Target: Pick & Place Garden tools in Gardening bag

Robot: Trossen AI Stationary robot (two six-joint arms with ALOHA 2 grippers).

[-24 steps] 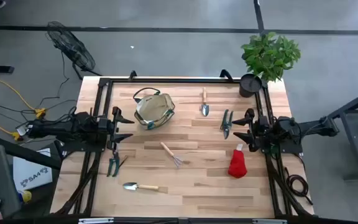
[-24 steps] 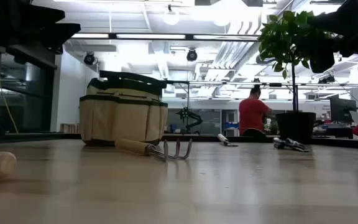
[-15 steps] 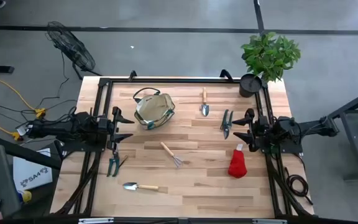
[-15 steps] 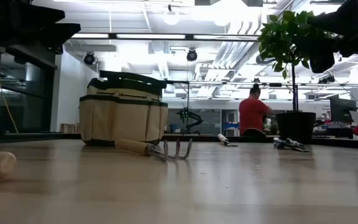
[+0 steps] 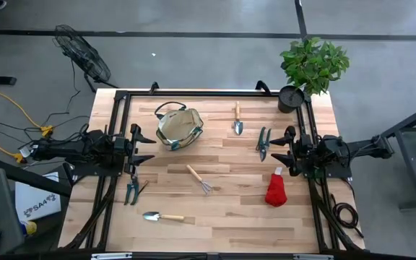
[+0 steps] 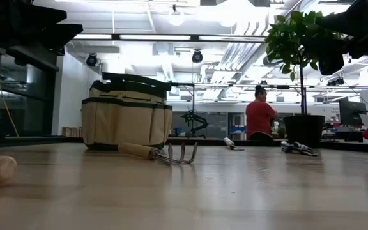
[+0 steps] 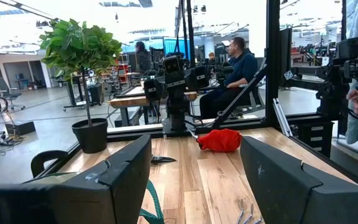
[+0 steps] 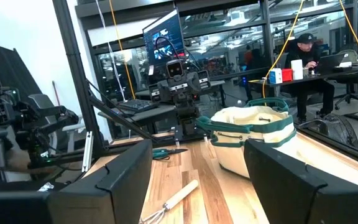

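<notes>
Nothing has been bagged yet: all 6 tools lie spread on the table (image 5: 230, 224), apparently laid out so each arm has some within reach. The gardening bag (image 5: 179, 127) stands upright just ahead of the left gripper (image 5: 140, 148) and a little to its far side.

The left gripper hangs at its edge of the table, pointing inward, fingers wide apart and empty. A pair of pruning shears (image 5: 131, 189) lies just beside it toward the front edge, a trowel (image 5: 162, 216) further front, and the hand rake (image 5: 199, 179) out ahead at mid-table.

The right gripper (image 5: 281, 149) mirrors it from the opposite edge, fingers spread, holding nothing. The second shears (image 5: 262, 142) lie just ahead of it, the red fabric item (image 5: 276, 188) close at its front side, and the other trowel (image 5: 237, 118) beyond the shears toward the back.
</notes>
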